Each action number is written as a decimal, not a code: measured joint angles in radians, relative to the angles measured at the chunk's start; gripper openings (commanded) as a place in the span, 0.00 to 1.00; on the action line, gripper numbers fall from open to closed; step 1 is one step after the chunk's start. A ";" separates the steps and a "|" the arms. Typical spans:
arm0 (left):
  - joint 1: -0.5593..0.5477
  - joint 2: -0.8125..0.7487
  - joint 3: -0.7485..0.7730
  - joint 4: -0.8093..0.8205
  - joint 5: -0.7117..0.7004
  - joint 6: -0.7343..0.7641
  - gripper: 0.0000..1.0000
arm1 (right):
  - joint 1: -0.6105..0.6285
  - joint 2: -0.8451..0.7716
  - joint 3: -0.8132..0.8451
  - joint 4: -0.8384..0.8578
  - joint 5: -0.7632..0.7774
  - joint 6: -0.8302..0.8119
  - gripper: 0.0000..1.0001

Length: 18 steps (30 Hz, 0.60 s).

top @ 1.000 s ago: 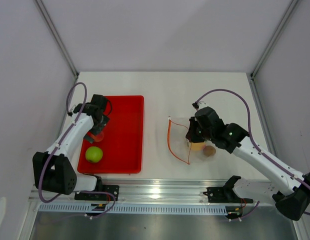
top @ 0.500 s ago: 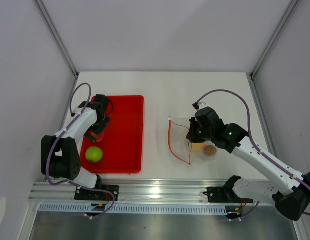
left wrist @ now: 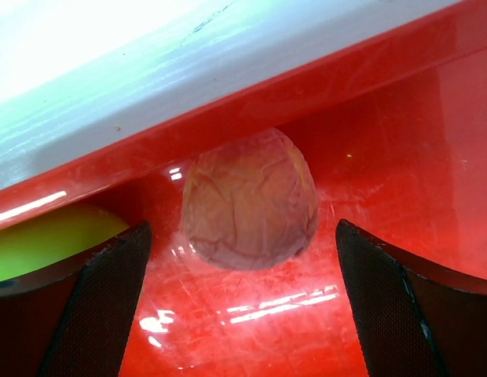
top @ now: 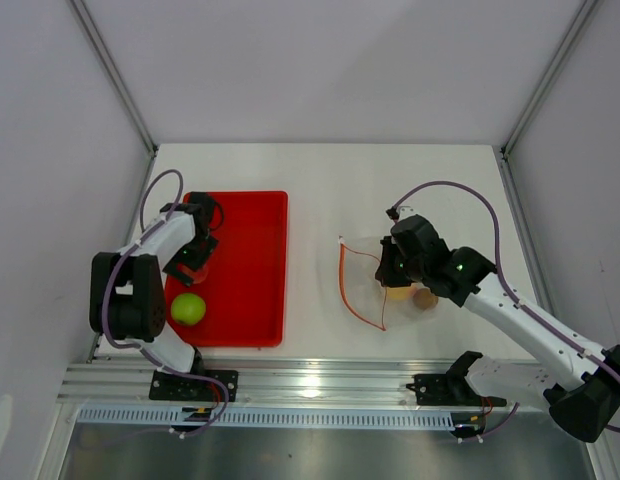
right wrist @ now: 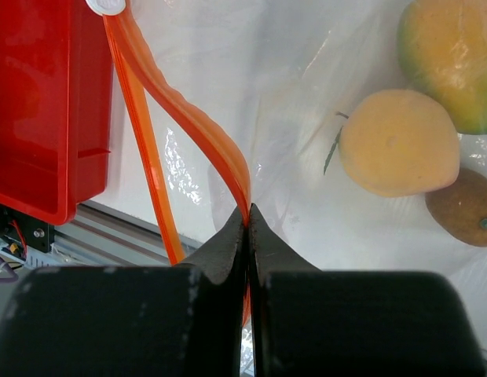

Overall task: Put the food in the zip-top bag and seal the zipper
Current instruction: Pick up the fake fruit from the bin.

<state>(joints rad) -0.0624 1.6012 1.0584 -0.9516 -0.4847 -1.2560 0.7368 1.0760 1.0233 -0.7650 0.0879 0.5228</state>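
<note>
Left gripper [left wrist: 242, 243] has its jaws spread as wide as they go, nothing held. The peach-pink fruit [left wrist: 250, 200] sits dead centre between them, straight ahead, tucked against the left wall of the red tray [top: 252, 250]. It's roundish, so no long axis to fuss over. The wall right behind it looks like the tight spot, and the green apple [top: 188, 308] sits just beside it toward the tray's near-left corner.

Right gripper [right wrist: 247, 228] is pinched shut on the zipper [right wrist: 188, 118], holding the bag [right wrist: 291, 63] mouth open toward the tray. An orange ball [right wrist: 397, 141] and small brown fruit [right wrist: 463, 208] are already inside. There's bare tabletop [top: 315, 170] between tray and bag, so I'd guess an easy carry across.
</note>
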 measured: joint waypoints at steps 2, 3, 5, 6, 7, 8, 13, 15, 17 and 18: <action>0.002 0.021 0.000 0.005 0.004 0.000 0.99 | -0.002 0.000 0.000 0.000 -0.001 0.000 0.00; 0.002 0.031 0.000 0.006 0.010 0.000 1.00 | -0.002 0.000 0.000 0.000 -0.001 0.000 0.00; 0.003 0.047 0.000 0.008 0.018 0.000 0.99 | -0.003 0.000 0.000 0.000 -0.002 0.000 0.00; 0.004 0.051 0.000 0.008 0.020 0.000 0.99 | -0.004 0.000 0.000 0.000 -0.002 0.000 0.00; 0.004 0.052 0.000 0.008 0.021 0.000 1.00 | -0.005 0.000 0.000 0.000 -0.002 0.000 0.00; 0.005 0.053 0.000 0.008 0.021 0.000 0.99 | -0.006 0.000 0.000 0.000 -0.002 0.000 0.00; 0.015 0.055 0.000 0.007 0.028 0.000 1.00 | -0.008 0.000 0.000 0.000 -0.002 0.000 0.00; 0.021 0.058 0.000 0.008 0.033 0.000 0.99 | -0.008 0.000 0.000 0.000 -0.002 0.000 0.00; 0.027 0.061 0.000 0.008 0.039 0.000 1.00 | -0.008 0.000 0.000 0.000 -0.002 0.000 0.00; 0.030 0.063 0.000 0.007 0.043 0.000 0.99 | -0.008 0.000 0.000 0.000 -0.002 0.000 0.00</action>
<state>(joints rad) -0.0322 1.6646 1.0584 -0.9443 -0.4412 -1.2560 0.7284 1.0760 1.0229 -0.7650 0.0856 0.5224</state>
